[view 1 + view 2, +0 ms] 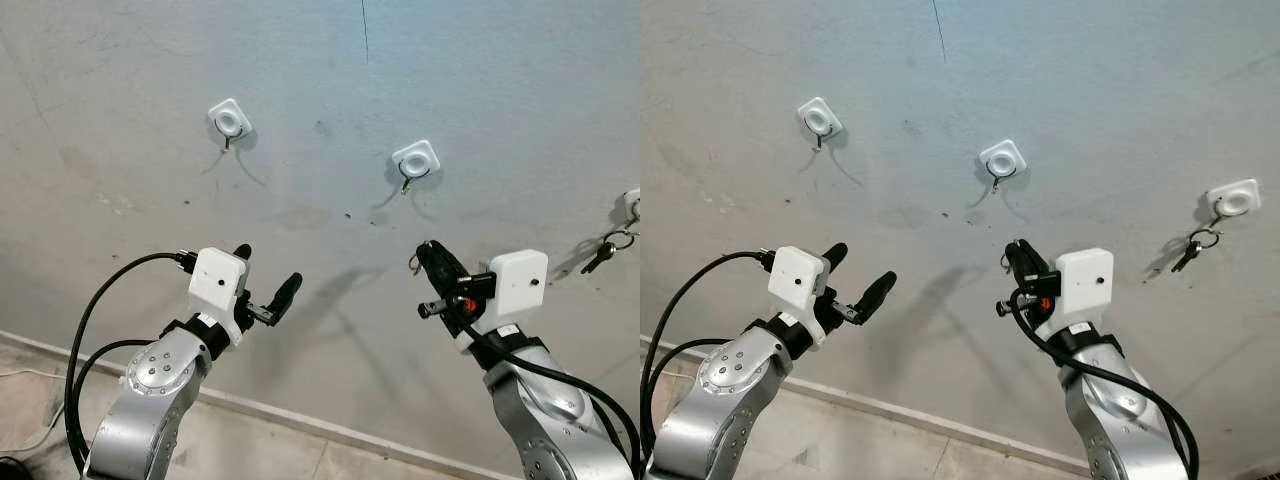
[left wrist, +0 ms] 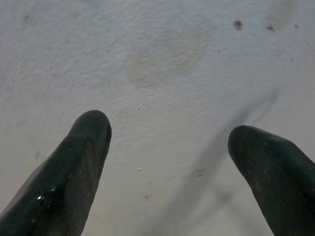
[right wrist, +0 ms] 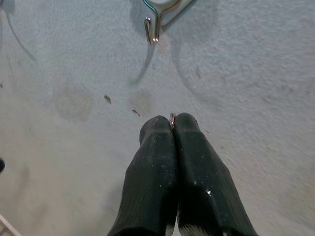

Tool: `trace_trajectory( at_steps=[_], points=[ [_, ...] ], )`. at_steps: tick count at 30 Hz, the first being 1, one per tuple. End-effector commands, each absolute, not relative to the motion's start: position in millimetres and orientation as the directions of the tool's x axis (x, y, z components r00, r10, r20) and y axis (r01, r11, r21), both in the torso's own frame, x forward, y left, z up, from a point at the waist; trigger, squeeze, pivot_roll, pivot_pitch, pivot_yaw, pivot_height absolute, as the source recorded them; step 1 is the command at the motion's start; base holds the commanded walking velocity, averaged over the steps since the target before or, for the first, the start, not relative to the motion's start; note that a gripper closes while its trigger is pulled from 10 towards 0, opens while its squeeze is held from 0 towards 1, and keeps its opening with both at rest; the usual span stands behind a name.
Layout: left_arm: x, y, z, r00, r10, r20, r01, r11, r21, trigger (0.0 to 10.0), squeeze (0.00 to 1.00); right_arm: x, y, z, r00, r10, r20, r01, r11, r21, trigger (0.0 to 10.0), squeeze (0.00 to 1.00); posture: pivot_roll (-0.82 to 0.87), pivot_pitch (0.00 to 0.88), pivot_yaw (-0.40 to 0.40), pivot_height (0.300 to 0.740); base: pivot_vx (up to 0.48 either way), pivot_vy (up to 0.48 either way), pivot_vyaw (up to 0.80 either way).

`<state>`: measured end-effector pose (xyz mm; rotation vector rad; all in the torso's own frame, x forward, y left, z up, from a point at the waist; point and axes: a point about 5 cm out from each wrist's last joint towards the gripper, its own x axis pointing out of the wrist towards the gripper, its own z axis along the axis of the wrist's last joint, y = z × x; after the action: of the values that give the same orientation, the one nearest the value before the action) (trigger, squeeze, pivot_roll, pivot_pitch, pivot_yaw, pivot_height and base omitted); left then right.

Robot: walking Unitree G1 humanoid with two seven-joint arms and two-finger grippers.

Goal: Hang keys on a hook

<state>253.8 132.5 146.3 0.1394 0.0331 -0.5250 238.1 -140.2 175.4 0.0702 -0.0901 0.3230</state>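
The left gripper [image 1: 262, 285] is hovering nearest, low on the left, its jaws spread wide on nothing and pointing at bare grey wall [image 1: 300, 90]. It is playing no part in the hang.

To the right, the right gripper [image 1: 432, 262] is pointing up at the wall with its jaws clenched tight. A thin sliver of metal, probably the key ring [image 3: 172, 119], is peeping out between the fingertips [image 3: 157, 129]; in the left eye view a small wire loop is showing just beside the tip. The keys themselves are hidden, so what hangs below the ring cannot be made out.

Farther up the wall, the middle hook [image 1: 406, 184] is sitting above and slightly left of the right gripper's tip, near but clearly apart. Its prong is hanging down from a white square mount [image 1: 416, 157] and curling up, so the ring needs to be rising over the prong and then dropping. The right arm is much the nearer.

The right wrist view is showing the hook's open bend almost dead ahead, slightly off line. The head views are adding a left hook [image 1: 228, 140] and, at far right, a third hook [image 1: 1234, 201] already carrying a bunch of keys [image 1: 1193, 248].
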Motion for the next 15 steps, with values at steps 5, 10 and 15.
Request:
trace_trajectory(
  at_steps=[5, 10, 15],
  points=[
    [248.6, 117.8, 147.1, 0.785, -0.612, -0.095, 0.619, 0.768, 0.163, 10.0, 0.0, 247.7, -132.5, 186.0, 0.942, 0.297, 0.159, -0.309, 0.949, 0.059, 10.0, 0.0, 0.17, 0.0, -0.034, 0.74, 0.0, 0.0, 0.0],
    [245.5, 106.1, 157.0, 0.734, -0.674, -0.08, 0.674, 0.709, 0.208, 10.0, 0.0, 258.4, -126.3, 195.7, 0.938, 0.272, 0.215, -0.292, 0.954, 0.07, 10.0, 0.0, 0.17, 0.0, -0.021, 0.74, 0.0, 0.0, 0.0],
    [244.8, 105.6, 162.3, 0.723, -0.687, -0.072, 0.683, 0.696, 0.22, 10.0, 0.0, 261.6, -126.7, 199.5, 0.942, 0.238, 0.236, -0.265, 0.96, 0.09, 10.0, 0.0, 0.17, 0.0, -0.02, 0.74, 0.0, 0.0, 0.0]
  ],
)
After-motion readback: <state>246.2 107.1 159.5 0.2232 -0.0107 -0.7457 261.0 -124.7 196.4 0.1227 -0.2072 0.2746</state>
